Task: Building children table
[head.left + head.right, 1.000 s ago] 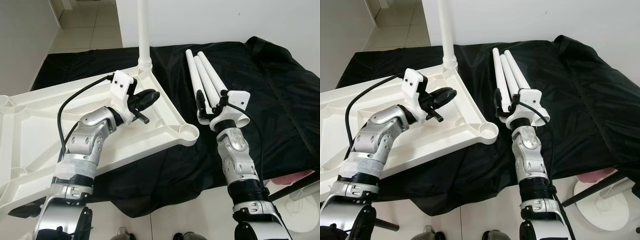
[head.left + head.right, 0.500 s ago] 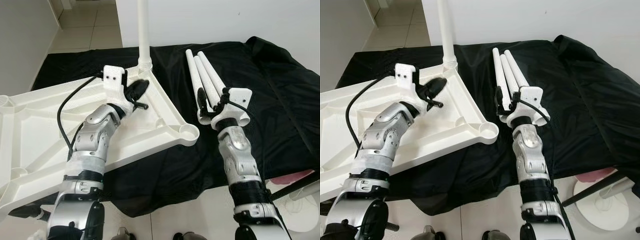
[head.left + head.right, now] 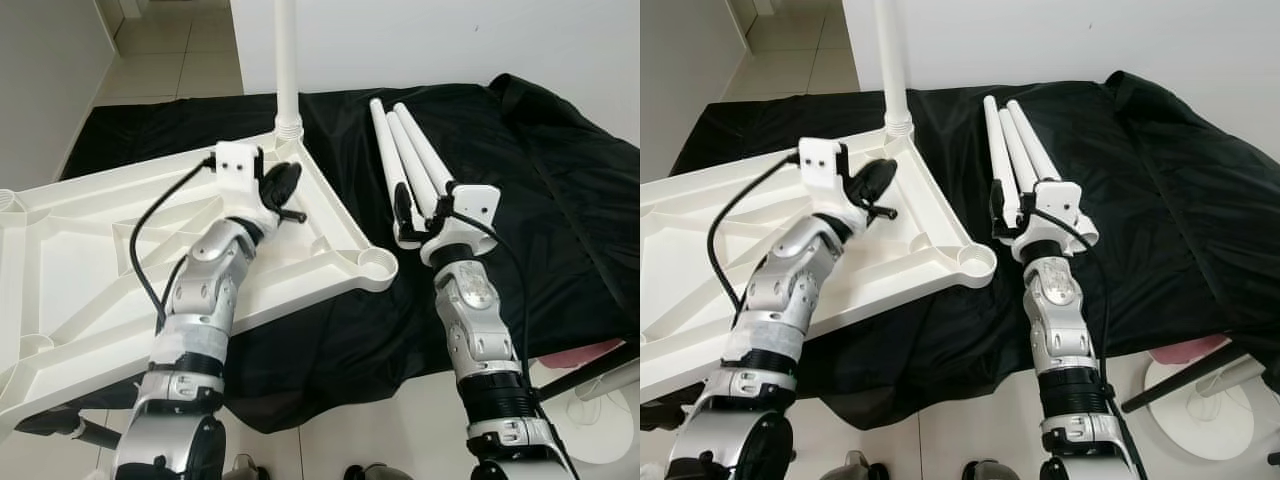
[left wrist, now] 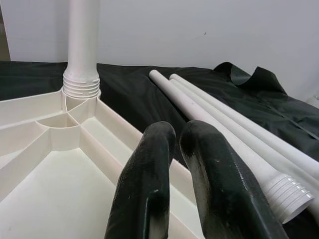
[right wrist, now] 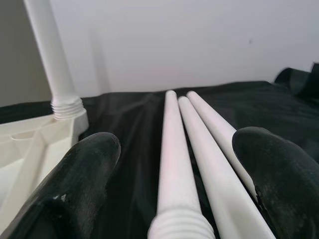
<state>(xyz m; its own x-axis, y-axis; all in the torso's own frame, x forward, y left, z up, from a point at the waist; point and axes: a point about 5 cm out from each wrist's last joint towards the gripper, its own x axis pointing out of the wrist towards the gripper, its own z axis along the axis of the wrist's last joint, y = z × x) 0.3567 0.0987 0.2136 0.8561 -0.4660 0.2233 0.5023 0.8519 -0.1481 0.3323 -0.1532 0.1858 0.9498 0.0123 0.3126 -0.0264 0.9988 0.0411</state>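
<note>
Black cloth point(image 3: 560, 180) covers the whole work surface in front of a plain white wall, and that's where I've got the upside-down white plastic children's tabletop point(image 3: 70, 260) lying, ribbed underside up. One white plastic leg point(image 3: 288, 60) is already standing upright in the threaded corner socket at the far side, while the near corner socket point(image 3: 377, 266) is bare. My left hand point(image 3: 281, 186) hovers just above the tabletop's far corner, near that standing leg, with its two black fingers point(image 4: 149, 189) slightly apart, holding nothing. To the right, three loose white tapered legs point(image 3: 405, 150) lie side by side on the cloth, touching each other, threaded ends toward me. My right hand point(image 3: 420, 210) sits right at those threaded ends with its black fingers point(image 5: 79, 174) spread wide on either side of the bundle, released, not gripping anything.
</note>
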